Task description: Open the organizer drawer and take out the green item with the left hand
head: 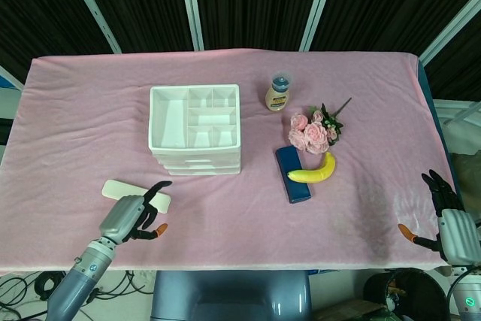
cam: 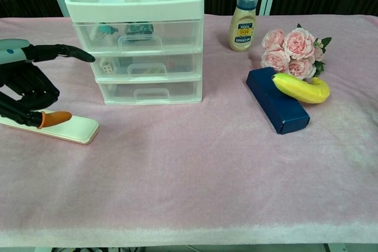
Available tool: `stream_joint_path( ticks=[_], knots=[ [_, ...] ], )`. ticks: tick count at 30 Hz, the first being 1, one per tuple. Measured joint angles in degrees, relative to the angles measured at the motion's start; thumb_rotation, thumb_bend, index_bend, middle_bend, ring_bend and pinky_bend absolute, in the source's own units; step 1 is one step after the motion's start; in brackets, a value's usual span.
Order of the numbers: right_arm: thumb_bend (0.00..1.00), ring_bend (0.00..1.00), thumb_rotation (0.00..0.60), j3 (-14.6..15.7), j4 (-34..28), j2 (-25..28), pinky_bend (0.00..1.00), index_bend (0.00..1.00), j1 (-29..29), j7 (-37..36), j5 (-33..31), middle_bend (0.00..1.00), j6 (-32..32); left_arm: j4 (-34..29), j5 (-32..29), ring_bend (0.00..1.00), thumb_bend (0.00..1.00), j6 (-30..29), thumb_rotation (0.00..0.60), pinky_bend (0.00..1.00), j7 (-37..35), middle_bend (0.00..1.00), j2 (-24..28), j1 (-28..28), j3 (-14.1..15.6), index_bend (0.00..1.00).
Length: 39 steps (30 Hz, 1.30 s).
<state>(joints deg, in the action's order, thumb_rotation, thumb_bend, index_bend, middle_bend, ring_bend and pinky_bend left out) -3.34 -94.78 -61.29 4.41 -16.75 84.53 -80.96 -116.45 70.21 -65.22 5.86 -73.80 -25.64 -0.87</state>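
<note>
The left hand hangs empty, fingers apart, beside the organizer, whose drawers are all closed. A greenish item, hard to make out, sits in the top drawer. The right hand rests empty and spread at the table edge.

My left hand has a silver-grey back shell, black segmented fingers and an orange thumb tip, mounted on a grey forearm with a teal-ringed wrist. My right hand matches it.
</note>
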Motion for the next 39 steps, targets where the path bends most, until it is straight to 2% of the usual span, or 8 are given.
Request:
stream_joint_path(
  ticks=[11,28,34,39],
  knots=[
    [0.08,0.00,0.600,0.11,-0.19,0.07,0.12,0.00,0.07,0.07,0.10,0.00,0.18,0.31,-2.78,0.85,0.32,0.79,0.600,0.84,-1.41,0.90,-2.69,-0.52,-2.11,0.11],
    [0.08,0.00,0.600,0.13,-0.28,0.13,0.12,0.00,0.17,-0.60,0.06,0.00,0.45,7.11,-15.36,0.89,0.35,5.62,0.600,0.88,-6.88,0.95,-14.38,-5.52,-10.79,0.16],
    [0.08,0.00,0.600,0.19,-0.36,0.17,0.12,0.00,0.28,-0.61,0.04,0.00,0.72,9.78,-17.17,0.90,0.35,6.24,0.600,0.89,-7.97,0.95,-17.90,-6.97,-12.77,0.16],
    [0.08,0.00,0.600,0.09,-0.35,0.20,0.12,0.00,0.33,-0.87,-0.20,0.00,0.85,11.28,-15.72,0.91,0.35,6.40,0.600,0.89,-10.21,0.96,-19.77,-7.20,-13.40,0.16]
  ],
)
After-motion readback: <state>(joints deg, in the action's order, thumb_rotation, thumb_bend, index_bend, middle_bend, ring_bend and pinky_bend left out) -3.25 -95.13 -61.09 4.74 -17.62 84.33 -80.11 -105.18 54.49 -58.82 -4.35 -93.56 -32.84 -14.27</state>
